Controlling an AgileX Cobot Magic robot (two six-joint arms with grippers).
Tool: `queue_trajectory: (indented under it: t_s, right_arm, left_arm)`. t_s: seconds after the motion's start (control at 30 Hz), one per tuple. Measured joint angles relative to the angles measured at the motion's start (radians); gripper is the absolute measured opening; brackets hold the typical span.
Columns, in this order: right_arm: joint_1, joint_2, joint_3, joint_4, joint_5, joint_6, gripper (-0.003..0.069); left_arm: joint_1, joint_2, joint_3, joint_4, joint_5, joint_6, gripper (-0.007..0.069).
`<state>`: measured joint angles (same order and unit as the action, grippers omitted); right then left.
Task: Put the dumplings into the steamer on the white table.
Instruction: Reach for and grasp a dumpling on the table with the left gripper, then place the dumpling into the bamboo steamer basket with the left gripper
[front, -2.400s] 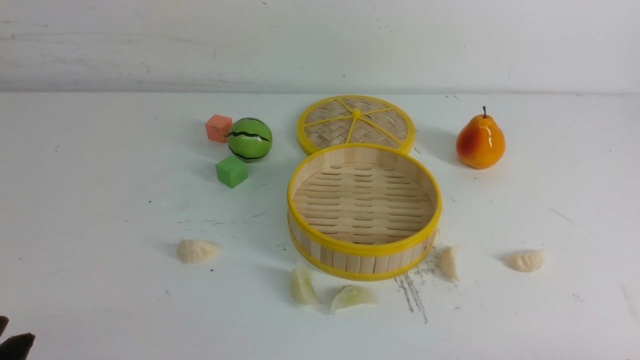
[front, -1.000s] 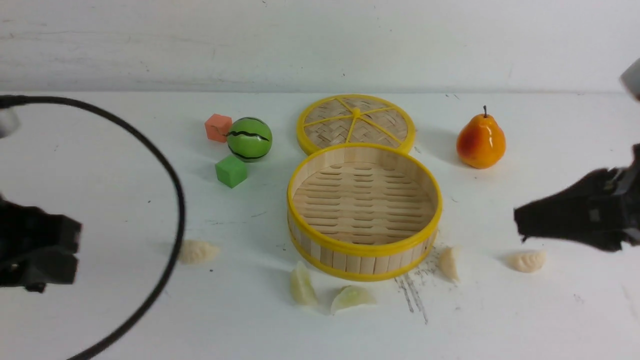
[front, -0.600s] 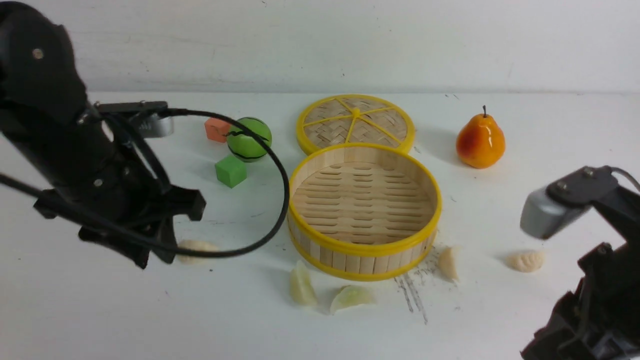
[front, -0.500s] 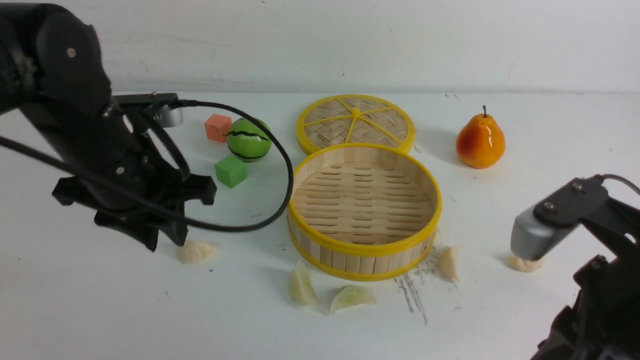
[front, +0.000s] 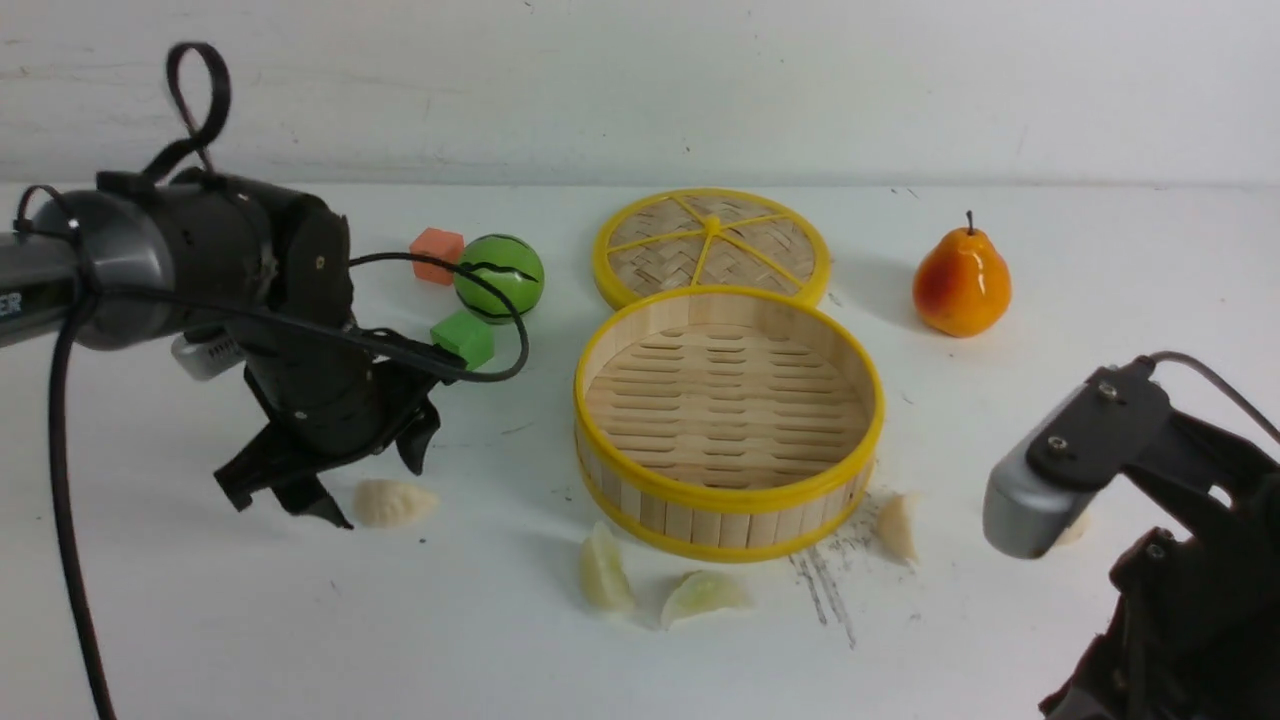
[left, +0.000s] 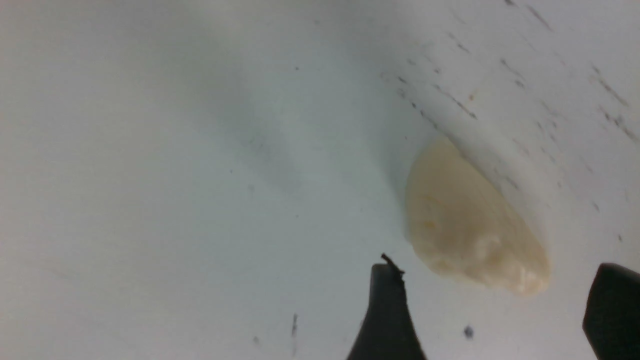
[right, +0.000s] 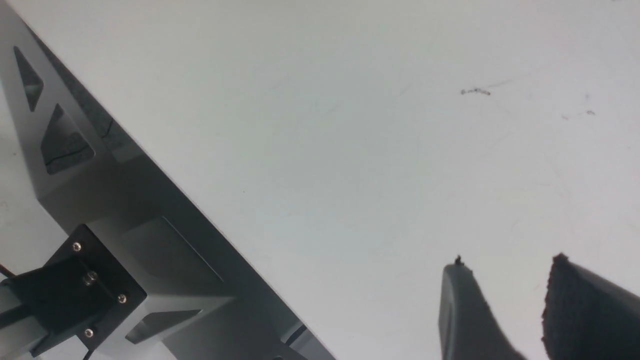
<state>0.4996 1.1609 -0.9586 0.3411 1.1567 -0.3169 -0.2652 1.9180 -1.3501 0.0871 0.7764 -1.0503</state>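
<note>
now the left gripper (front: 374, 487), jaws wide and empty, hovers just over the leftmost dumpling (front: 398, 504), whose long axis slants across their gap.

Front view: one marking legible. White capital letters stand on the grey link of the left arm (front: 25, 290), at the picture's left edge. The edge cuts the word off, and the visible part reads "ER". Both wrist views: no legible text, label or number.
</note>
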Motion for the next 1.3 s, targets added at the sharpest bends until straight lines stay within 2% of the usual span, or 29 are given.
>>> queue_trajectory:
  t_s: [0.03,0.2,0.37,0.5,0.67,0.77,0.8,0.93,1.0,1.1,1.3]
  right_arm:
    - [0.000,0.000,0.000,0.004,-0.003,-0.001,0.0239]
    - [0.000,0.000,0.000,0.011,-0.009,-0.003,0.0239]
    - [0.000,0.000,0.000,0.011,-0.011,-0.004,0.0239]
    - [0.000,0.000,0.000,0.010,-0.025,-0.004,0.0239]
    - [0.000,0.000,0.000,0.012,-0.031,-0.004,0.0239]
    - [0.000,0.000,0.000,0.013,-0.034,-0.004,0.0235]
    - [0.000,0.000,0.000,0.013,-0.034,-0.004,0.0235]
    - [0.000,0.000,0.000,0.025,-0.050,-0.004,0.0236]
    - [0.000,0.000,0.000,0.031,-0.054,-0.004,0.0236]
    - [0.000,0.000,0.000,0.052,-0.054,-0.004,0.0236]
    - [0.000,-0.002,0.000,0.086,0.034,-0.004,0.0236]
  left_arm:
    - [0.000,0.019,0.000,0.007,-0.025,-0.050,0.0493]
    - [0.000,0.072,-0.003,0.037,-0.095,-0.136,0.0493]
    - [0.000,0.079,-0.006,0.049,-0.122,-0.119,0.0459]
    - [0.001,0.082,-0.007,0.042,-0.103,0.011,0.0307]
    - [0.001,0.072,-0.012,0.030,-0.069,0.217,0.0292]
    - [0.001,0.031,-0.045,-0.001,0.041,0.419,0.0272]
    - [0.001,0.023,-0.055,-0.004,0.046,0.441,0.0272]
    - [-0.048,-0.065,-0.233,-0.080,0.135,0.660,0.0269]
    - [-0.079,-0.074,-0.296,-0.087,0.155,0.695,0.0269]
    - [-0.190,-0.051,-0.463,-0.110,0.219,0.742,0.0267]
    - [-0.332,0.096,-0.664,-0.118,0.283,0.757,0.0266]
